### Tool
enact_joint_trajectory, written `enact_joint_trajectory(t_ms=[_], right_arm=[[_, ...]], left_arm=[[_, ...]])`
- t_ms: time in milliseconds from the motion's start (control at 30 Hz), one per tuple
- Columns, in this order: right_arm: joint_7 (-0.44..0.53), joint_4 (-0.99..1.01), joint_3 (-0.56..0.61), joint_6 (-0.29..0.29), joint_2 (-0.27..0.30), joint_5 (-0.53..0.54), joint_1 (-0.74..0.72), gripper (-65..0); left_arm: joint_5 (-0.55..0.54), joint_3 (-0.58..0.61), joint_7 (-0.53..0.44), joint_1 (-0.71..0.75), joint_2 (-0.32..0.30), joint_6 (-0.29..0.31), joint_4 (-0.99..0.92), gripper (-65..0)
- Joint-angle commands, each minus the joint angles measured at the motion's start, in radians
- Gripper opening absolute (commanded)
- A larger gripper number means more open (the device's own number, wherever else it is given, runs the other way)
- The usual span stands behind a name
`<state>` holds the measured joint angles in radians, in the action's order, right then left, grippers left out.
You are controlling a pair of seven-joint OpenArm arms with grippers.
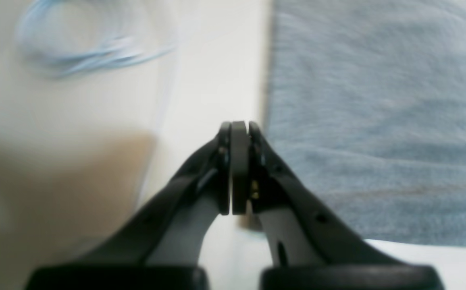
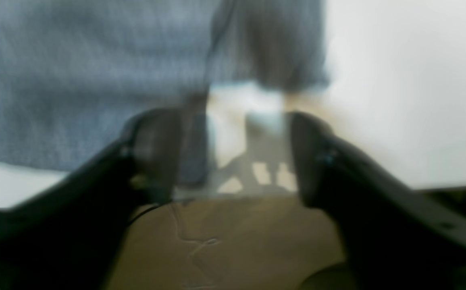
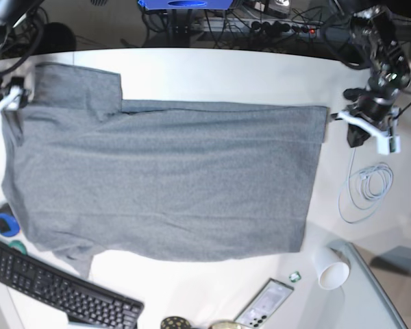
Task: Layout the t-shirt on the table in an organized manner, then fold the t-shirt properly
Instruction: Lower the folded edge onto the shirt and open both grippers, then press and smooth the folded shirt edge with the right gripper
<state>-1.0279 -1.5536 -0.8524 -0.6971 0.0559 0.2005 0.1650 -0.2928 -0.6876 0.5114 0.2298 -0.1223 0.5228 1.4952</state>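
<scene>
Left fingers [image 1: 239, 133] pressed together beside t-shirt [image 1: 378, 121]; keyboard [image 3: 55, 288] only overhead.

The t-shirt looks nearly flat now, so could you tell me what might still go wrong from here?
The t-shirt has one sleeve tucked under near the keyboard; folding now could trap that crease. Its lower hem lies close to the phone and the paper cup, so a dragged edge may knock them. The left gripper sits near the loose cable, which could snag.
</scene>
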Motion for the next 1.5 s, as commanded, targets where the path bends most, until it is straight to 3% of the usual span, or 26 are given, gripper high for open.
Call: enact_joint_trajectory(t_ms=[0,100,367,633,767,967,1067,1167,1200,1367,1467], right_arm=[[0.039,-0.023,0.0,-0.001,0.003,0.021,0.003,-15.3],[0.1,-0.009,0.005,-0.001,-0.011,0.02,0.041,-12.8],[0.157,0.109,0.005,-0.001,-0.001,0.015,0.048,-12.8],[0.159,0.14,0.006,-0.001,-0.014,0.015,0.08,-12.9],[0.162,0.132,0.074,-0.001,-0.024,0.018,0.109,-13.7],[0.165,0.141,0.127,-0.001,-0.034,0.02,0.12,-31.4],[0.165,0.135,0.127,-0.001,-0.037,0.02,0.117,-44.1],[0.16,0.13,0.127,-0.001,-0.037,0.02,0.112,-62.1],[0.16,0.129,0.127,-0.001,-0.035,0.02,0.11,-65.0],[0.153,0.052,0.134,-0.001,-0.035,0.02,0.084,-64.8],[0.082,-0.008,0.134,-0.001,-0.031,0.017,0.035,-64.8]], left_arm=[[-0.035,-0.013,-0.02,0.013,-0.026,0.003,0.015,-65.0],[-0.082,-0.019,-0.023,0.069,-0.066,0.003,0.009,-65.0],[-0.079,-0.024,-0.024,0.112,-0.078,0.003,0.009,-65.0],[-0.081,-0.024,-0.024,0.112,-0.076,0.003,0.009,-65.0],[-0.076,-0.024,-0.024,0.107,-0.076,0.003,0.009,-65.0],[-0.076,-0.024,-0.024,0.102,-0.076,0.003,0.009,-65.0],[-0.076,-0.024,-0.024,0.104,-0.076,0.003,0.008,-65.0],[-0.076,-0.024,-0.024,0.104,-0.076,0.003,0.008,-65.0],[-0.076,-0.024,-0.024,0.102,-0.076,0.003,0.008,-65.0],[-0.076,-0.02,-0.024,0.101,-0.076,0.003,0.008,-65.0],[-0.076,-0.019,-0.024,0.101,-0.076,0.003,0.008,-65.0]])
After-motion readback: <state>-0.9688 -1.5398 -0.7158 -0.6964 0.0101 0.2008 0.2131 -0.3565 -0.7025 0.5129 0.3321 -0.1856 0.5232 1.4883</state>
